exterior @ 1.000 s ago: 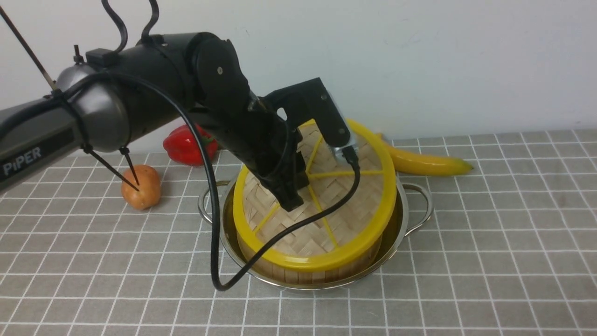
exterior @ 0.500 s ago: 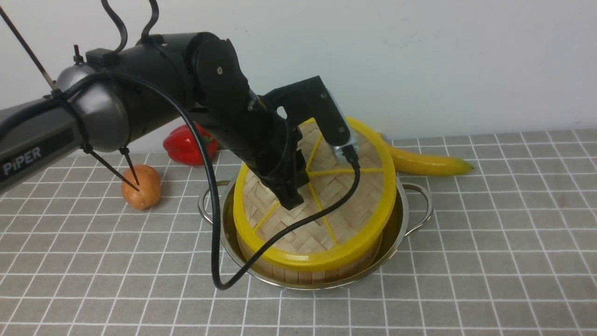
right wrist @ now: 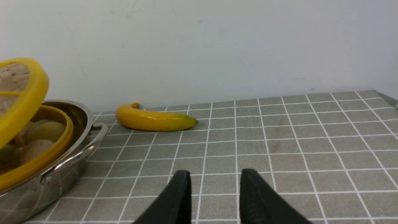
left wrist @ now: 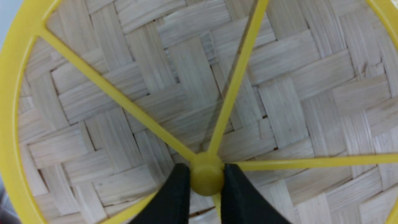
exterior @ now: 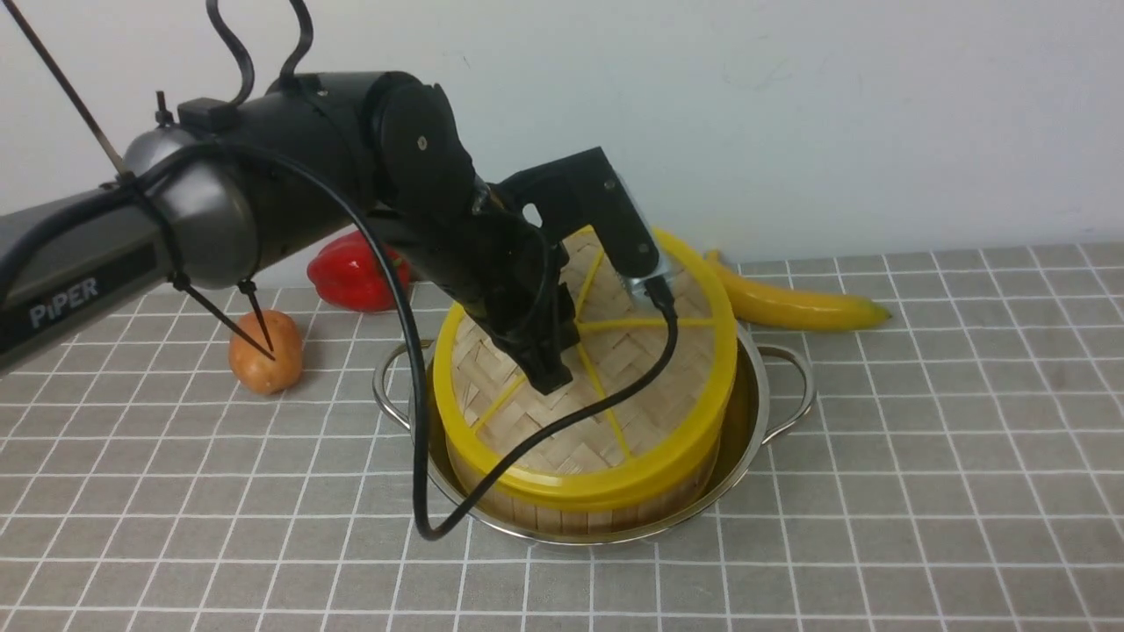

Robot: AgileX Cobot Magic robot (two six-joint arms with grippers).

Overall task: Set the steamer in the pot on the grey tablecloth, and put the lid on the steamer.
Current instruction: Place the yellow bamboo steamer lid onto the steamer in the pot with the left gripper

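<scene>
Flat woven-bamboo lid (exterior: pixel 544 439) tilts over the round bamboo steamer (exterior: pixel 562 513) — not yet seated.
Left tool (left wrist: pixel 206 172) pinches its yellow knob (left wrist: pixel 207 184) to steer it; steamer sits in the shiny steel pot (exterior: pixel 757 395) on grey gridded tablecloth (exterior: pixel 922 456); right tool (right wrist: pixel 215 173) spread, empty.

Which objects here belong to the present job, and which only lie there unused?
Job: lid, held by left pincer; steamer; pot; grey tablecloth.
Lying about: banana; red pepper; round orange fruit.
</scene>
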